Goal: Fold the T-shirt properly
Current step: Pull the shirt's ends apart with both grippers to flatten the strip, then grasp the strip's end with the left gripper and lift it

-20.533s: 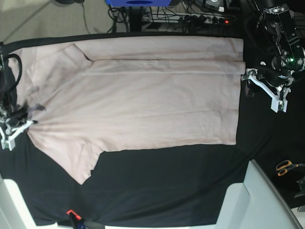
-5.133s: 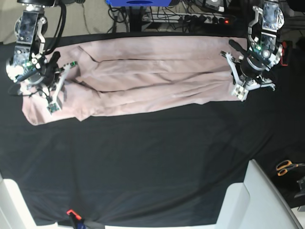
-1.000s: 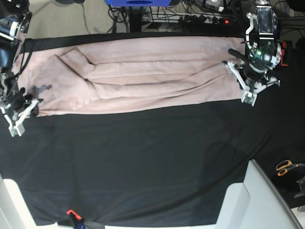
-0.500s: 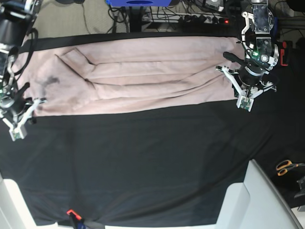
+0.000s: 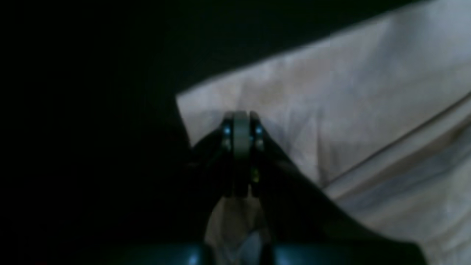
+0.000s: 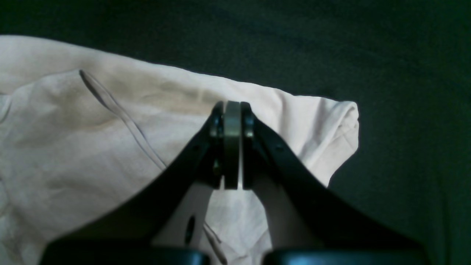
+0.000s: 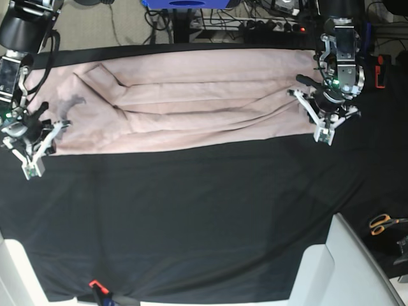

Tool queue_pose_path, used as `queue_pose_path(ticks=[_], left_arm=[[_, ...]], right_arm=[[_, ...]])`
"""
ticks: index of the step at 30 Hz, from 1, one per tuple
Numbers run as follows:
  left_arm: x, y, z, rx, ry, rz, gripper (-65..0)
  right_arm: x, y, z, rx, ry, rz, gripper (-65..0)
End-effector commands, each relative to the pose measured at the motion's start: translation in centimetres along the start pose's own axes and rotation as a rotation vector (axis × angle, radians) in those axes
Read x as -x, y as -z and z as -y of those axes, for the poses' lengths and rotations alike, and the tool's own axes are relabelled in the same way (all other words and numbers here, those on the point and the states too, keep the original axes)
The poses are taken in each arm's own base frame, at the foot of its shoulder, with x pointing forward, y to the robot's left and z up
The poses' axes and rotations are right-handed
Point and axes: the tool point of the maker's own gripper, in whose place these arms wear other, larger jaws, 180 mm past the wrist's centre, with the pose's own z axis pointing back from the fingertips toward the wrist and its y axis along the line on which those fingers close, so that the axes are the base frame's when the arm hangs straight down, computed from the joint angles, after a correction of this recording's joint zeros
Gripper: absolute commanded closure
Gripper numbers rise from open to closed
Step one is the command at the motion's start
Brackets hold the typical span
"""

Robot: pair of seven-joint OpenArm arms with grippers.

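Pale pink cotton T-shirt [image 7: 185, 102] lying folded on black tabletop [image 7: 191, 223] | left gripper [image 5: 241, 127] pinching its corner | right gripper [image 6: 232, 117] pinching opposite corner

T-shirt [image 7: 191, 102] on table cloth [image 7: 191, 223], between hands

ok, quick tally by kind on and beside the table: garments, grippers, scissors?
T-shirt: 1
Grippers: 2, left gripper and right gripper
Scissors: 1, orange-handled, off the black cloth
Total: 4
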Motion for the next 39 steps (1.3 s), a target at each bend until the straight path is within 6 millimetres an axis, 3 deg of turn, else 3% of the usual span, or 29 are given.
queue_pose_path(ticks=[1,6,8,11,18,20,27,31,37,39], left_arm=[[-0.7,0.2,-1.0,-0.019,0.004,0.009,0.0],[-1.5,0.6,-2.5,-0.039,0.016,0.012,0.0],[-3.0,0.7,-2.9,-0.047,0.017,0.041,0.0],[-3.7,0.7,-3.2,-0.054,0.017,0.051,0.0],[-5.6,-2.1,-3.0,-0.075,0.061,0.138,0.0],[-6.0,-3.1,-2.9,-0.081,0.076,0.161,0.0],[-4.1,-6.6,-4.8,-0.159,0.026,0.119,0.0],[-3.1,-7.6,-4.6,-0.160,0.042,0.106,0.0],[-2.1,-7.9,-4.2,-0.152,0.047,0.089,0.0],[-1.8,-8.0,-4.0,-0.149,0.042,0.085,0.0]], right_arm=[[-1.8,-0.5,1.1,0.022,-0.004,0.054,0.0],[-1.2,-0.5,0.9,0.019,-0.003,0.043,0.0],[-1.1,-0.5,0.9,0.019,-0.003,0.042,0.0],[-1.1,-0.4,0.7,0.016,0.003,0.042,0.0],[-1.3,-0.8,2.3,0.059,0.060,0.061,0.0],[-0.5,-0.8,2.4,0.060,0.069,0.042,0.0],[2.7,0.3,2.1,0.032,0.133,-0.059,0.0],[3.9,0.3,4.1,0.059,0.215,-0.076,0.0],[2.5,-1.1,5.2,0.097,0.166,-0.035,0.0],[1.7,-1.8,3.8,0.085,0.133,0.001,0.0]])
